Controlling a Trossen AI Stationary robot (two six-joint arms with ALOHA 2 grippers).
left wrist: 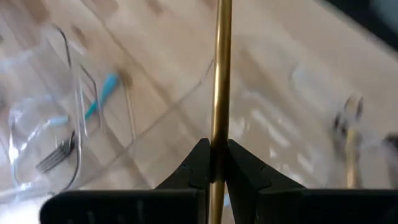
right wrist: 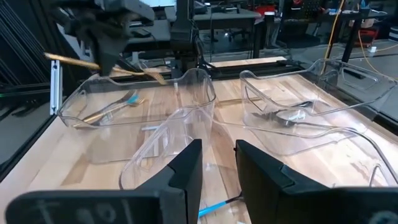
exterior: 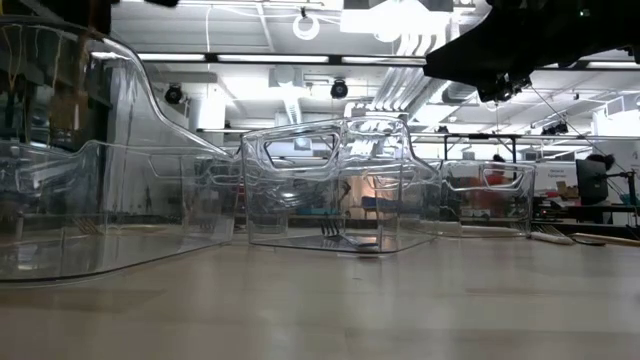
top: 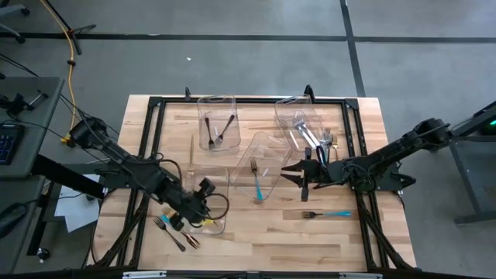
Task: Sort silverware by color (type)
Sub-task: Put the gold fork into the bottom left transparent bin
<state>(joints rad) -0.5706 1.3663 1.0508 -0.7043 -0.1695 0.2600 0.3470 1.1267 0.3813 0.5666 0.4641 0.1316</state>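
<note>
My left gripper (top: 200, 208) is over the clear near-left bin (top: 208, 180), shut on a gold utensil (left wrist: 221, 74); the right wrist view shows that utensil (right wrist: 74, 60) held level above the bin. A dark fork and a gold one (top: 164, 225) lie flat on the table just left of that bin. My right gripper (top: 302, 175) hovers open between the middle bin and the right bin. A teal-handled fork (top: 325, 213) lies on the table near it, and another (top: 256, 184) rests in the middle bin. Black forks (top: 217, 132) sit in the far-left bin, silver pieces (top: 310, 133) in the far-right bin. My left gripper pinches the gold utensil's slim handle (left wrist: 219, 134) between its two fingers (left wrist: 194, 168), which lie across it. The handle runs on past the fingertips. The utensil is lifted clear and about level above the near-left bin.
Several clear plastic bins stand on the wooden table: far-left (top: 217, 116), far-right (top: 298, 116), middle (top: 263, 163). A black frame rail (top: 248, 99) runs around the work area. Bare wood lies along the near edge (top: 271, 244).
</note>
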